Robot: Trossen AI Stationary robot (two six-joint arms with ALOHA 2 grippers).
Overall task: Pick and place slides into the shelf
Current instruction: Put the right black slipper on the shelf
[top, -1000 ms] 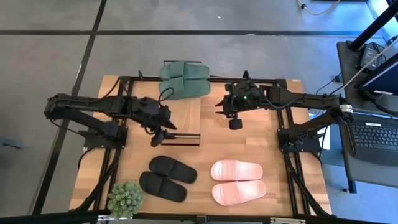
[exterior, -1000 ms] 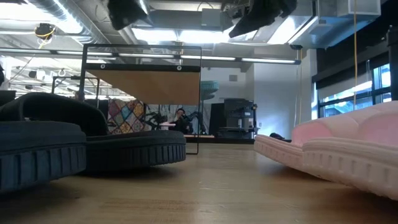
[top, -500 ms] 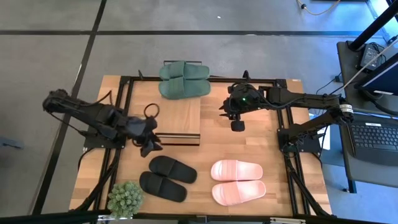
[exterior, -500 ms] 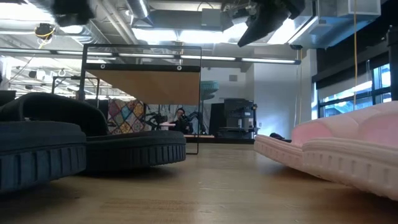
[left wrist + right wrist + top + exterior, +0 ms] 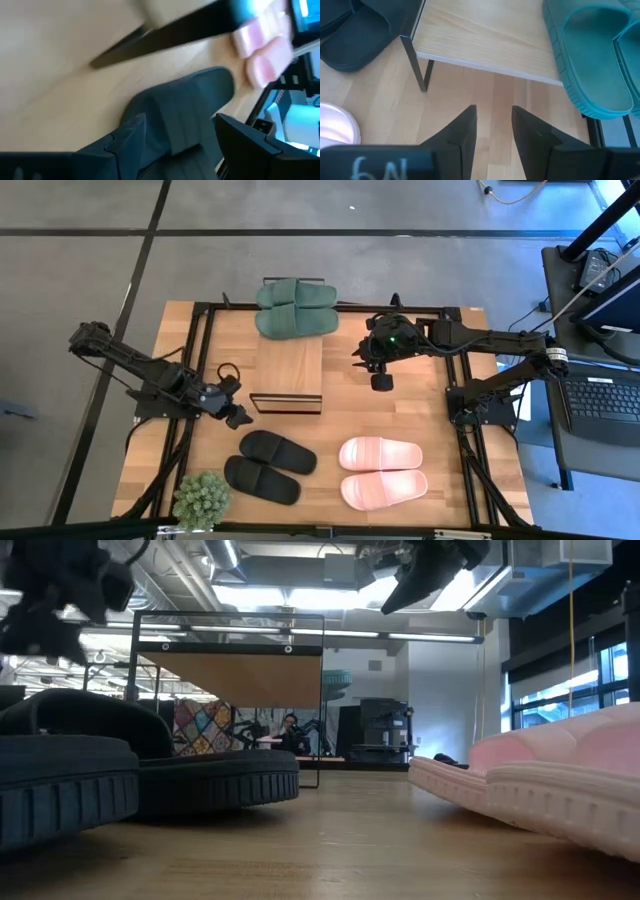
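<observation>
The shelf (image 5: 287,367), a light plank top on a thin black frame, stands mid-table. Two dark green slides (image 5: 295,308) lie side by side on top of it, at its far end. Two black slides (image 5: 277,452) and two pink slides (image 5: 382,470) lie soles down near the front. My left gripper (image 5: 235,417) hangs open by the shelf's near left corner, above the farther black slide (image 5: 175,115), touching nothing. My right gripper (image 5: 380,380) hangs to the right of the shelf, fingers a narrow gap apart (image 5: 494,125), empty.
A small green potted plant (image 5: 201,500) stands at the near left corner. Black frame rails (image 5: 200,360) run along the table's sides. Bare wood lies between the shelf and the slides in front. A laptop (image 5: 600,395) sits on a stand off the table's right.
My left gripper has drawn back from over the shelf's near left part toward the table's left and near edges. It has also come down, and now hangs over the black slides. My right gripper has shifted only slightly. The slides and shelf have stayed put.
</observation>
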